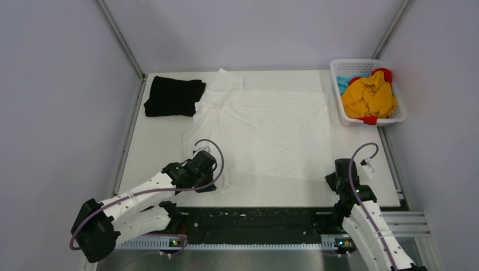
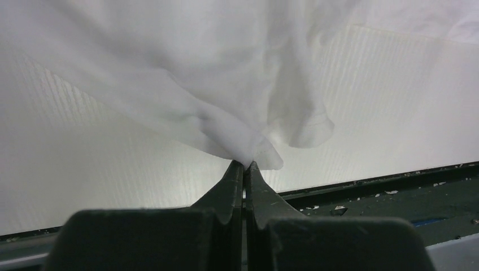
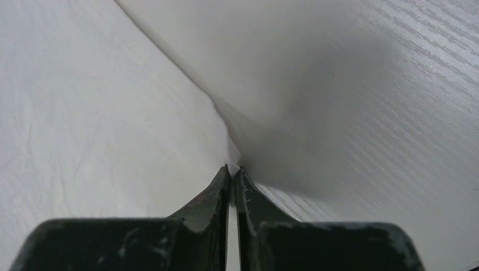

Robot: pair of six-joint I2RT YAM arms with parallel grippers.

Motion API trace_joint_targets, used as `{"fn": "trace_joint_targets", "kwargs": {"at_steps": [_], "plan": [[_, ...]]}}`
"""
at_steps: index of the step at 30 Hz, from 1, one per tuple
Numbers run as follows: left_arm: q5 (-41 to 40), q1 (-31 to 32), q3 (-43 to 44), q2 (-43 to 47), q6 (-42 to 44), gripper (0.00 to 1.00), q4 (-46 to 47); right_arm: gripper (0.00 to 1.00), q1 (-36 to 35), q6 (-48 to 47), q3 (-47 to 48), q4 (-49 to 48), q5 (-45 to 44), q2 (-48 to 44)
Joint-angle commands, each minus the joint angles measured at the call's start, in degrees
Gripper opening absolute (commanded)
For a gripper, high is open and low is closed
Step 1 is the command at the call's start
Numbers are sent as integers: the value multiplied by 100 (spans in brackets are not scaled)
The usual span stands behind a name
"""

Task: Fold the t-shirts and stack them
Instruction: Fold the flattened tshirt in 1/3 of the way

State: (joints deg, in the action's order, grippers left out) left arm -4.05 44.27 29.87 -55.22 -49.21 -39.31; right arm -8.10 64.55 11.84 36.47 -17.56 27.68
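A white t-shirt lies spread over the middle of the table. A black t-shirt lies folded at the back left. My left gripper is shut on the white shirt's near left corner; in the left wrist view the cloth hangs bunched from the closed tips. My right gripper is shut on the shirt's near right corner; in the right wrist view a thin edge of cloth runs into the closed tips.
A white lattice basket with yellow, red and blue clothes stands at the back right. A black rail runs along the table's near edge. Grey walls close the sides and back.
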Motion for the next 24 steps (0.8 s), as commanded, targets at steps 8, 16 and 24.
{"fn": "trace_joint_targets", "kwargs": {"at_steps": [8,16,24], "plan": [[-623,3,1137,-189,266,0,7,0,2,-633,291,-259,-240,438],[-1183,-390,2468,-863,900,0,156,0,8,-1264,1068,-842,12,1198],[-459,-1611,3331,-1679,1322,0,781,0,2,-1670,1864,-1284,-381,2118]]}}
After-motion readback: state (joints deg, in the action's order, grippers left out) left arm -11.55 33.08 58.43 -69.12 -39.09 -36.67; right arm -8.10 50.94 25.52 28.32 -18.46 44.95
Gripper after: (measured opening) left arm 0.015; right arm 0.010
